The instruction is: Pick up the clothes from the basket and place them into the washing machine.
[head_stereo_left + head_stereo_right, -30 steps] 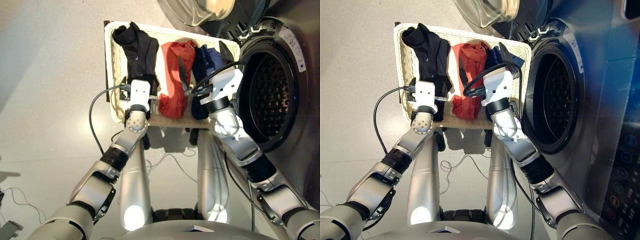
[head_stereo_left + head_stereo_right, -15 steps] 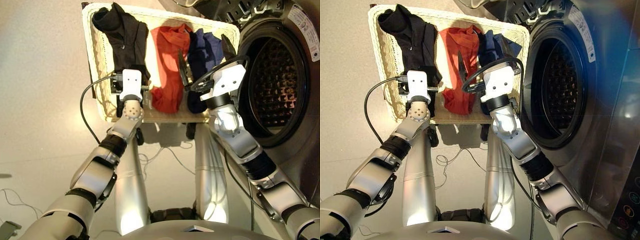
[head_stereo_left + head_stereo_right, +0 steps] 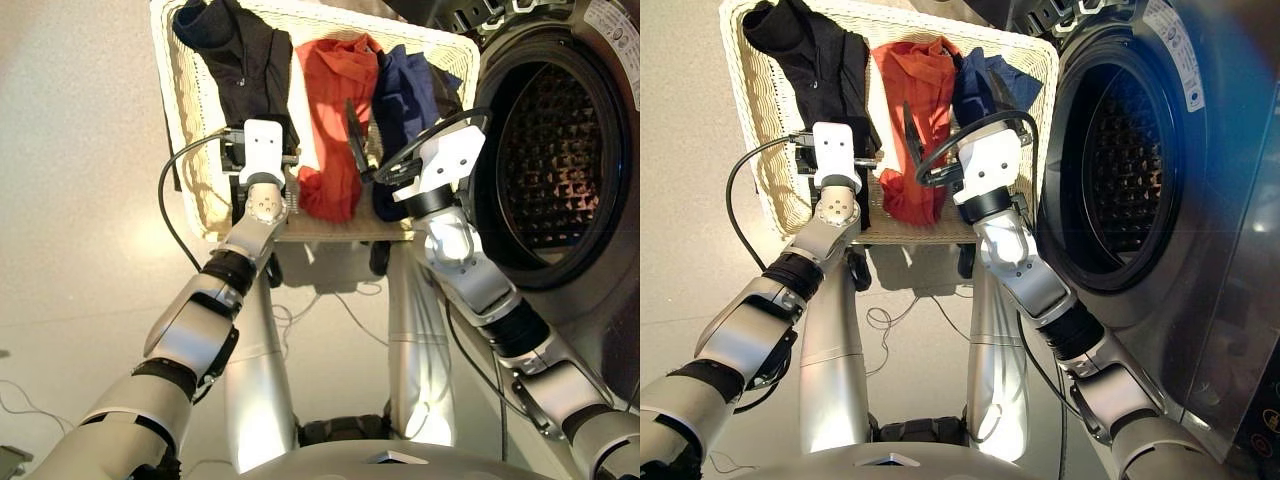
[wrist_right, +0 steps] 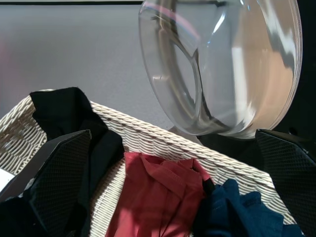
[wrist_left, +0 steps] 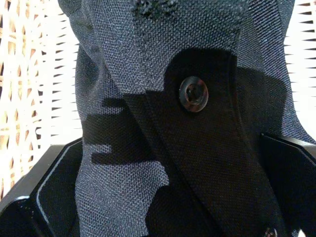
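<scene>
Black garment [image 3: 250, 70], coral-red garment [image 3: 335, 100], seemingly navy garment [image 3: 400, 95], cream basket [image 3: 185, 150]

A cream-white woven basket [image 3: 190, 150] fills the upper middle of the head view. In it lie three crumpled garments side by side: a black garment [image 3: 250, 70] at the left, a coral-red garment [image 3: 335, 100] in the middle, a navy garment [image 3: 405, 85] at the right. The dark washing machine [image 3: 600, 180] takes the right edge, porthole open, its clear glass door [image 4: 222, 69] swung out beyond the basket.

black garment [image 3: 255, 75] near end hidden (by left gripper [image 3: 262, 150]) | basket [image 3: 185, 150] top cropped
</scene>
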